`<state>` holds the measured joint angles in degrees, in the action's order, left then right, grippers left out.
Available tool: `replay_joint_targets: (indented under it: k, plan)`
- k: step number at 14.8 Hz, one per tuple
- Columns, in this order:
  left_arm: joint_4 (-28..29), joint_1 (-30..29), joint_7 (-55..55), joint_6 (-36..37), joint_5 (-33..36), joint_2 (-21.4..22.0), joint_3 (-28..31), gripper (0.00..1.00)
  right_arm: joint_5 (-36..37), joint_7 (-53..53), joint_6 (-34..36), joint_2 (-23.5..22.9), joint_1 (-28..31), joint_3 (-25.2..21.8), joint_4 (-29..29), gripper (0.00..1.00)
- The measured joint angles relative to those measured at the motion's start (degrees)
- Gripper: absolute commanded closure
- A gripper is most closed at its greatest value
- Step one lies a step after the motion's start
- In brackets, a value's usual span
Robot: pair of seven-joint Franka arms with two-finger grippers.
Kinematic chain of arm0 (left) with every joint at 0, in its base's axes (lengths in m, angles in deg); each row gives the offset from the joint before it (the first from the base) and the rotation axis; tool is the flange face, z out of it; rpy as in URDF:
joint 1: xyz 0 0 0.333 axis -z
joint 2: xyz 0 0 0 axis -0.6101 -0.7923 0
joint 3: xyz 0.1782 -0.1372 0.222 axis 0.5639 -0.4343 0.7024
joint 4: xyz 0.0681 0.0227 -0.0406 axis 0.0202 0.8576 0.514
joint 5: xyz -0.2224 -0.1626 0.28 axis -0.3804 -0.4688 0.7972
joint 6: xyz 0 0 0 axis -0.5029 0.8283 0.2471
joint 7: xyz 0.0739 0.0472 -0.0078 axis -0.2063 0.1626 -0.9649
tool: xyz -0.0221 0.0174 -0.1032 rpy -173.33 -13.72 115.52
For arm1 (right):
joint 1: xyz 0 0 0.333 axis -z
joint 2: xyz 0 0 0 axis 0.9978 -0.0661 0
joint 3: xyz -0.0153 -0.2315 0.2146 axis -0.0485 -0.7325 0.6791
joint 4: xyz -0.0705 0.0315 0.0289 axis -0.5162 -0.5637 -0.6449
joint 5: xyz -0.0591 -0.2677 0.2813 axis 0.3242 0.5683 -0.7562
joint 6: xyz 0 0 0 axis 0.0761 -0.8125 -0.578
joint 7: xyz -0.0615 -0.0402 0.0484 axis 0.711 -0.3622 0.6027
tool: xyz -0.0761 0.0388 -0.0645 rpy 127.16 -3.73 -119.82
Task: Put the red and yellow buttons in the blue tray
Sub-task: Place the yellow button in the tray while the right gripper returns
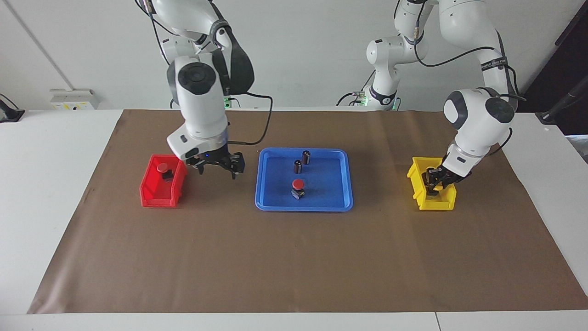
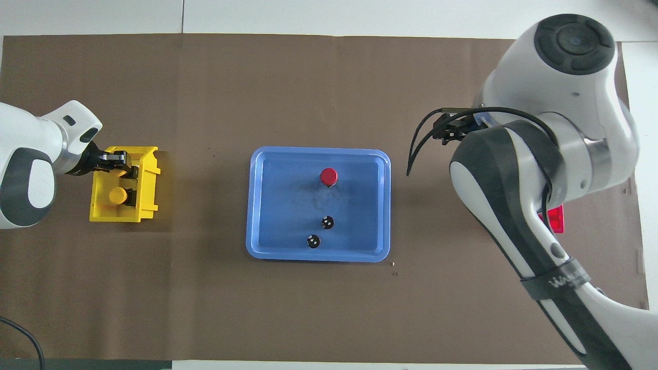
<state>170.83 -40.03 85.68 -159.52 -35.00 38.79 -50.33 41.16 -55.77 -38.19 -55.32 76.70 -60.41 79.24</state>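
My table (image 1: 55,193) is white, and a big brown paper sheet (image 1: 294,262) covers most of its top, leaving bare white strips along both ends and the edge farthest from me. A seam splits the tabletop near one corner of that edge. Past the edge at my back stands a plain white wall (image 1: 298,50), evenly lit, with a thin line slanting across it. A small white box (image 1: 73,99) sits against it at my right arm's end. A dark panel (image 1: 567,64) fills the corner at my left arm's end.
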Motion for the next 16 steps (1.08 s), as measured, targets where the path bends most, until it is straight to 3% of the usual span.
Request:
replay_joint_targets:
  k: [2, 4, 9, 14, 15, 16]
  plan:
    - [-8.3, 1.2, -2.2, 10.1, 0.0, 0.4, -0.1, 0.99, -1.2, 8.9, -3.0, 4.5, 5.4, 0.1, 7.3, 0.03]
    - [-12.4, 6.9, -12.9, 12.9, 0.0, 1.1, -0.4, 0.99, -1.6, 16.8, -7.0, 7.2, 10.4, 0.1, 13.3, 0.06]
    - [-5.7, 27.4, -42.5, -2.1, 0.0, -2.2, -1.2, 0.99, -3.5, 25.3, -17.1, 10.4, 16.2, 0.1, 25.1, 0.19]
    - [-5.9, 33.1, -51.5, -8.0, 0.0, -8.0, -1.1, 0.98, -4.0, 27.4, -20.6, 11.5, 17.0, 0.1, 29.5, 0.22]
    - [-6.2, 33.4, -52.6, -8.5, 0.0, -8.8, -1.1, 0.87, -4.1, 27.9, -21.8, 11.5, 17.1, 0.1, 30.5, 0.22]
    - [-6.8, 33.7, -53.5, -8.9, 0.0, -9.7, -1.0, 0.64, -4.1, 28.5, -22.8, 11.5, 17.4, 0.1, 31.4, 0.23]
